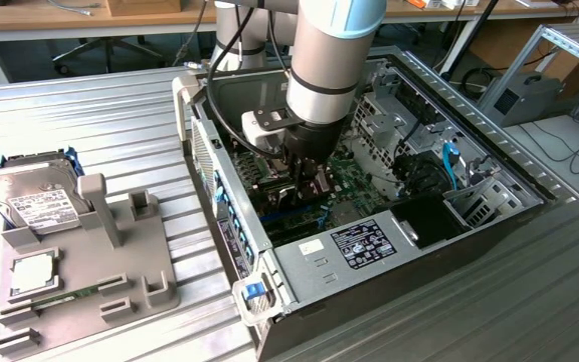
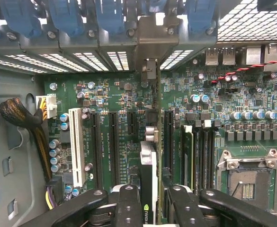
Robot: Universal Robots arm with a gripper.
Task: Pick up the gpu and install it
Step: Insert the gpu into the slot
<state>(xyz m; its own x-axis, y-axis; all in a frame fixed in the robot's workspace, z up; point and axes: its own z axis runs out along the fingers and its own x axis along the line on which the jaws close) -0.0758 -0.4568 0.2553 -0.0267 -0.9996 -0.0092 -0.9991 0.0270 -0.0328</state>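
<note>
The arm (image 1: 320, 53) is a silver-grey tube with a light-blue joint cap and black cables alongside. A white camera box (image 1: 259, 128) sits at its wrist. The gripper (image 2: 147, 203) has black linkage fingers (image 2: 129, 208) studded with round silver screws.

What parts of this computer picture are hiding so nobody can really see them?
- The thin black card with a silver metal bracket: in the wrist view, seen edge-on between the claw fingers, its face hidden; whether its edge sits in the slot cannot be told.
- Same card in the exterior view: hidden by the arm and claw.
- Green motherboard: partly covered by the arm.
- Silver hard drive's white label: print too small to read.
</note>
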